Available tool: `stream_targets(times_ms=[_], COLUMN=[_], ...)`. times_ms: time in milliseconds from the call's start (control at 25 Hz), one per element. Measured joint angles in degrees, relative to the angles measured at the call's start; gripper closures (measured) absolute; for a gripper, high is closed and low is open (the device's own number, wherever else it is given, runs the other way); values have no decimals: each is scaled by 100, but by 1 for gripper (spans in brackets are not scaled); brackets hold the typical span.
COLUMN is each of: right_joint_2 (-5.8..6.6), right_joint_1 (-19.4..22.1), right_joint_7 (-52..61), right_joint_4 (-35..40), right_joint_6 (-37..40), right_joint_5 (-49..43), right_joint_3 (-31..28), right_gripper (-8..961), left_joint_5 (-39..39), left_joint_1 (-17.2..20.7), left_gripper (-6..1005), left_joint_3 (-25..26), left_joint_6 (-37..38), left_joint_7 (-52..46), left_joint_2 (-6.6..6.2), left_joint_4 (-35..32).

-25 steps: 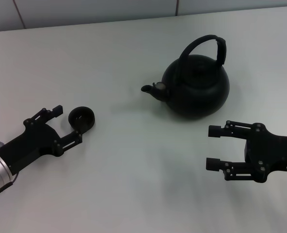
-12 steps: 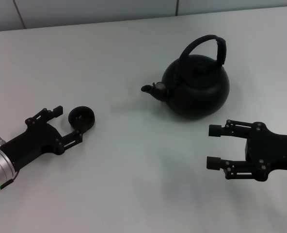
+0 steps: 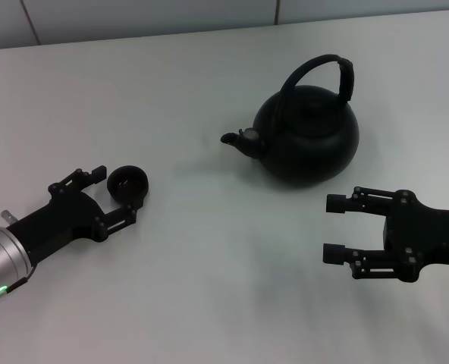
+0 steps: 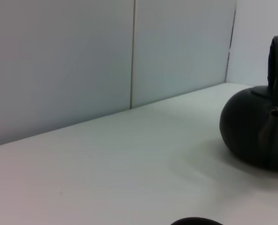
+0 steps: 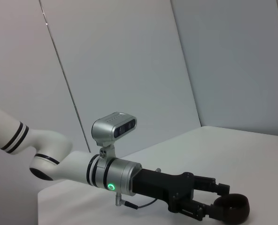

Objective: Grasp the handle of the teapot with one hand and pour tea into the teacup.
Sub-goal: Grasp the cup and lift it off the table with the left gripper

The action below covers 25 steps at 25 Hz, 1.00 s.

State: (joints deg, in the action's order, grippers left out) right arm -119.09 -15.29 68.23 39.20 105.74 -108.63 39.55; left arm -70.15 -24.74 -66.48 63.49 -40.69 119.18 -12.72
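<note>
On white table (image 3: 209, 288), left gripper (image 3: 114, 195) has neared teacup (image 3: 127, 184).

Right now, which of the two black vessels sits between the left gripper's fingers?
The teacup, the small handleless bowl-like one; the open left gripper brackets it. The big teapot with the arched handle stands apart, beyond the right gripper.
</note>
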Motion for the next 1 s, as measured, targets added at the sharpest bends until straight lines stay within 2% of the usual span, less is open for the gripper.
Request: stream_targets(times_ms=[760, 840, 1000], right_joint_2=[0, 0, 4], right_joint_1=[-9, -7, -10], right_joint_7=[49, 53, 57], right_joint_4=[0, 7, 25], right_joint_6=[-60, -62, -63], right_joint_5=[-6, -6, -6], right_joint_3=[-5, -10, -10], right_gripper=[169, 169, 168], left_joint_5=[11, 11, 11], left_joint_1=[-92, -107, -137], left_gripper=[167, 329, 331], left_joint_3=[-111, -111, -111], left_joint_6=[-123, -123, -126], left_joint_7=[0, 0, 0], left_joint_2=[0, 0, 0], left_joint_4=[6, 6, 34])
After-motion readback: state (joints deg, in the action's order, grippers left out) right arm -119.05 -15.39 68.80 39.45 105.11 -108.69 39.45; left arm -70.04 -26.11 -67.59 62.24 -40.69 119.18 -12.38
